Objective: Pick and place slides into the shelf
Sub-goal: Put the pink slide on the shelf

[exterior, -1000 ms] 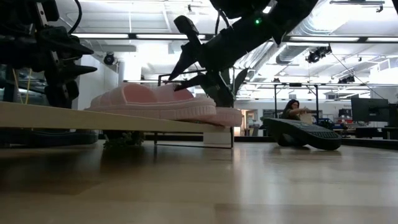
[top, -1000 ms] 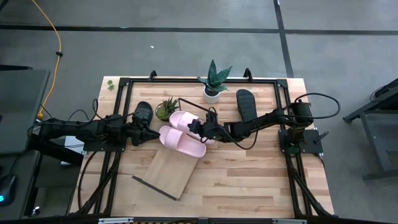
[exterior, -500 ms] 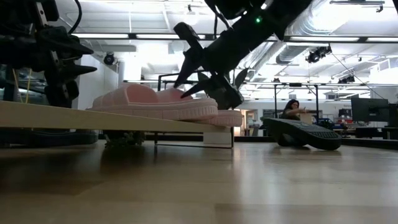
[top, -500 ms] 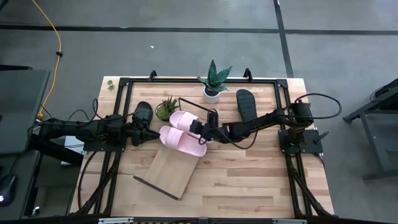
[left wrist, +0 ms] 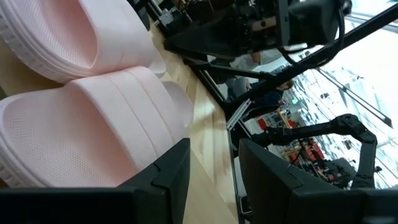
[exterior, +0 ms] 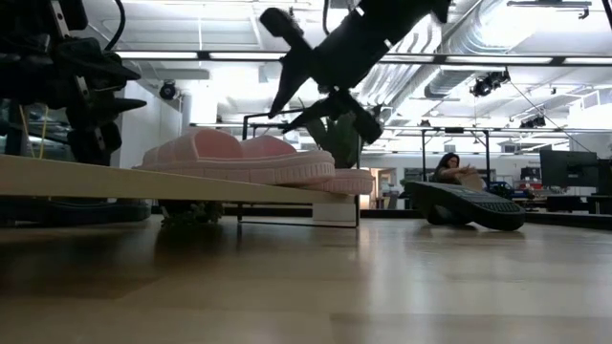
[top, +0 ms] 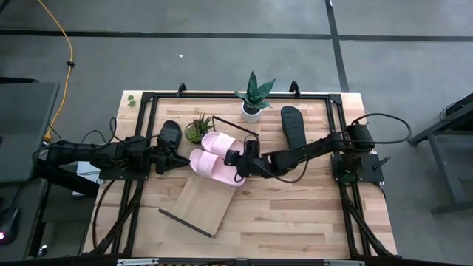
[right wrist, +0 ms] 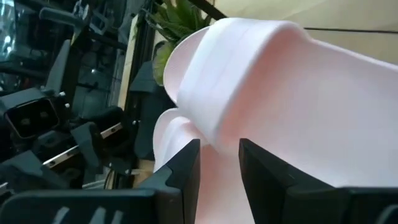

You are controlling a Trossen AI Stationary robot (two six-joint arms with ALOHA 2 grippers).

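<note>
Two pale pink slides, the near one (top: 215, 168) and the far one (top: 219, 143), lie side by side, soles down, on the far part of the light-wood shelf (top: 198, 205). In the low view they (exterior: 239, 158) rest on the board (exterior: 86, 180). One black slide (top: 169, 133) lies at the far left, the other (top: 293, 123) at the far right. My right gripper (top: 238, 158) is open and hovers above the pink slides (exterior: 287, 76), a pink strap (right wrist: 249, 68) just ahead of it. My left gripper (top: 176, 160) is open and empty, level, left of the near pink slide (left wrist: 93, 149).
A potted plant in a white pot (top: 253, 103) and a small succulent (top: 199, 125) stand behind the slides. The shelf's dark end frames (top: 236, 127) (top: 185, 224) stick up. A black rail frame (top: 148, 100) borders the table. Bare wood lies at the near right (top: 295, 214).
My right gripper has risen very slightly, still close over the pink slides' straps, staying open, and has drawn slightly toward the table's near-left. The pink slides stay on the shelf.
</note>
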